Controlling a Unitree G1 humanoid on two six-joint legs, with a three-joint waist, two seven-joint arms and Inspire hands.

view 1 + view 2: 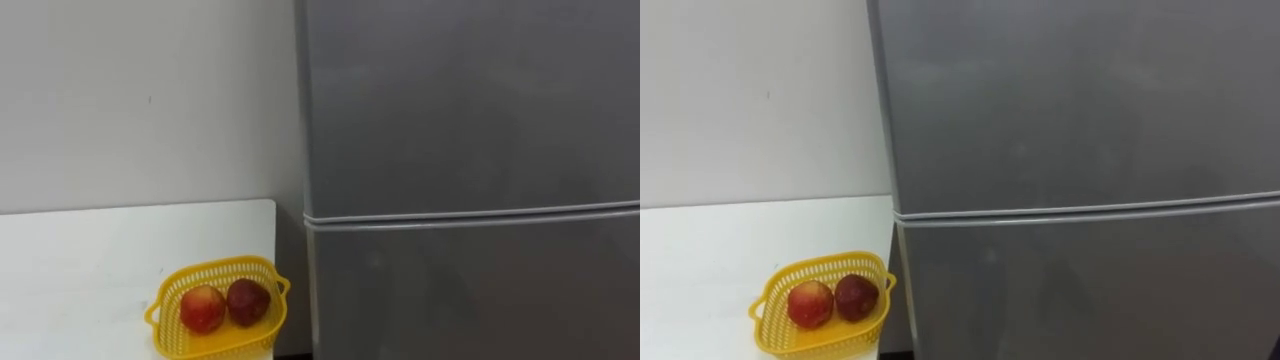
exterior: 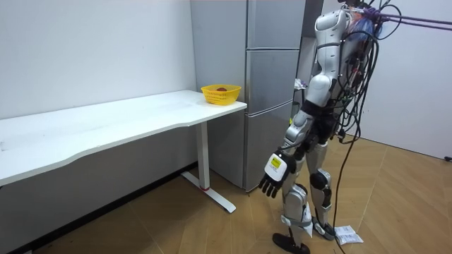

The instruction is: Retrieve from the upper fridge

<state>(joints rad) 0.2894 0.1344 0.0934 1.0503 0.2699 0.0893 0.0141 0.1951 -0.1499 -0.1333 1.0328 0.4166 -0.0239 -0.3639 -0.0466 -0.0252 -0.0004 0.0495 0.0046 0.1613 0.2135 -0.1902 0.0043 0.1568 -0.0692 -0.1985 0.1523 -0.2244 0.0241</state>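
Standing before the closed fridge (image 1: 470,120) — left hand (image 2: 273,174) hanging relaxed

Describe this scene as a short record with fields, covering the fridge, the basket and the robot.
fridge: grey fridge, both doors shut
basket: yellow basket on the white table, at the end beside the fridge
contents: red apple, darker apple
robot: stands facing the fridge
hand: left hand hangs at its side, relaxed, empty
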